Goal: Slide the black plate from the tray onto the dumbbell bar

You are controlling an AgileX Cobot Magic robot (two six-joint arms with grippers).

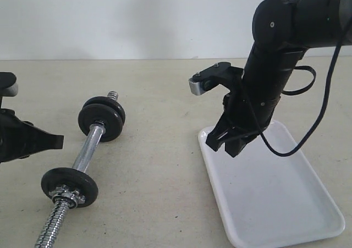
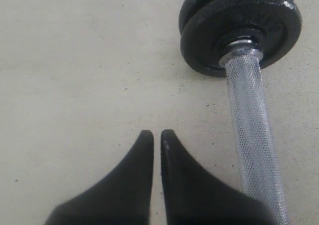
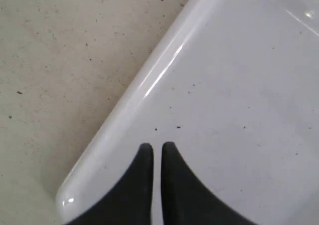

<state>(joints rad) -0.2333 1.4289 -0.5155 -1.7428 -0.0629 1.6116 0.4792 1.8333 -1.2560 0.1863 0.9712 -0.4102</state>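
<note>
Up close, left fingers (image 2: 139, 185) and right fingers (image 3: 137, 190) together; externally alone, star nut (image 1: 66, 194).

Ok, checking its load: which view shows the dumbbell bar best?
Exterior view: the dumbbell bar shows almost end to end. Left wrist view catches only part of its grip and two discs; right wrist view, none of it.

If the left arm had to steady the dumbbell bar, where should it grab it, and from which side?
Grip the knurled middle of the dumbbell bar, between the far pair of discs and the near disc. Come from above, straddling the rod: it lies flat on the table, and that stretch is bare and textured. The left end effector, shut, must open first.
</note>
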